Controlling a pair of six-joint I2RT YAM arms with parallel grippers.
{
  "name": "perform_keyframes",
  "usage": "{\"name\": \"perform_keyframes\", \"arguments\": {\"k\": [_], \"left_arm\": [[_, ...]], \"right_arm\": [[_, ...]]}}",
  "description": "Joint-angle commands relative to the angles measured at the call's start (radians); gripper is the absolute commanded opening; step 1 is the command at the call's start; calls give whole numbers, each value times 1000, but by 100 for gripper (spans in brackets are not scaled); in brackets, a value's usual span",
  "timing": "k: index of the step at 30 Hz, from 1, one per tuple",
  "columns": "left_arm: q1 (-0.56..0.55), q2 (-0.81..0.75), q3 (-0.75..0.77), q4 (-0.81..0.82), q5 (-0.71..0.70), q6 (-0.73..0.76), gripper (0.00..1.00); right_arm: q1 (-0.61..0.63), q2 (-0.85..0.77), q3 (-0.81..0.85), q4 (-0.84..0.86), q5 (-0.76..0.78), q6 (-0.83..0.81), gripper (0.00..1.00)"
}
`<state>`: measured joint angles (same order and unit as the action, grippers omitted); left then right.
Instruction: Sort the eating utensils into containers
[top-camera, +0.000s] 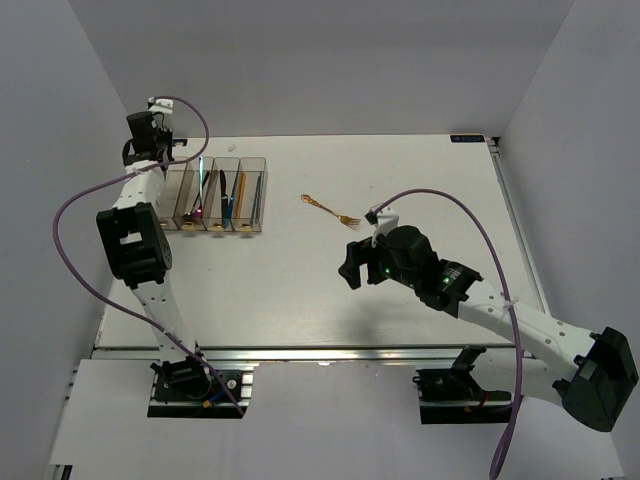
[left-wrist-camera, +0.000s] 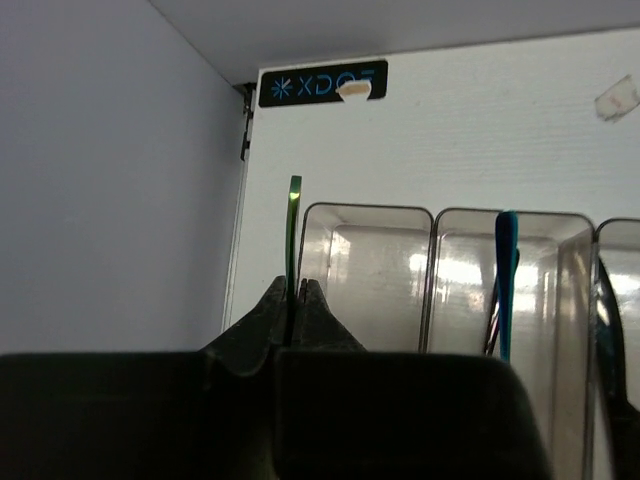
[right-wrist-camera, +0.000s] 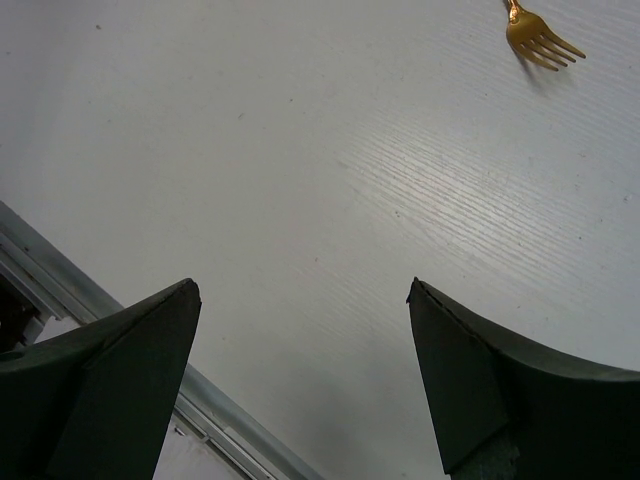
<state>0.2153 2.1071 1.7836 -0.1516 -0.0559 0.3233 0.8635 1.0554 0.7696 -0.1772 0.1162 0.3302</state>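
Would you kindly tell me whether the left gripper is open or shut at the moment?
Shut: the left gripper pinches the green utensil, which stands upright between its closed tips.

**Inspector:** Containers?
**Assistant:** Four narrow clear brownish plastic bins, joined in a row. Slim pieces inside, among them a blue slim piece lying lengthwise.
**Inspector:** Outside them?
**Assistant:** Slim green utensil upright, pinched in the left gripper beside a bin's rim. Gold metal fork lying flat, well apart.

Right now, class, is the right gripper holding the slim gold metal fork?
No, the right gripper is open, and the gold fork lies apart on the white table.
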Motion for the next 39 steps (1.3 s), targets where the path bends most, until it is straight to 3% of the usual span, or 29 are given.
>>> {"name": "perform_keyframes", "arguments": {"k": [1,4,6,8,14,15,20,23,24,26,29,34,39], "left_arm": [[18,-6,-21,18,51,82,0],[25,-15,-88,61,82,66,4],[27,-12,-102,79,97,54,14],[27,-13,-107,89,110,40,35],[27,-87,-195,196,70,-18,63],[26,-132,-216,220,36,-42,98],[26,-300,-283,288,1,-157,98],[27,-415,-285,247,-51,-382,98],[26,-442,-289,222,-76,-527,98],[27,-522,-305,127,-53,-706,98],[27,-643,-410,31,22,-856,98],[26,-896,-784,29,136,-932,98],[16,-1117,-996,-11,105,-831,98]], "right_arm": [[-4,-25,7,36,-16,-23,89],[-6,-12,10,41,-10,-25,89],[-4,0,16,44,-10,-25,89],[-4,11,20,39,-7,-25,89],[-4,40,28,33,13,-31,89],[-4,48,25,35,11,-36,89],[-9,112,14,88,7,-46,89],[-8,199,68,96,34,-68,89],[-9,254,88,102,40,-88,89],[-18,354,160,113,43,-173,89],[-55,513,316,67,82,-249,89],[-138,754,603,-77,34,-404,86],[-214,1044,979,-250,-4,-520,77]]}}
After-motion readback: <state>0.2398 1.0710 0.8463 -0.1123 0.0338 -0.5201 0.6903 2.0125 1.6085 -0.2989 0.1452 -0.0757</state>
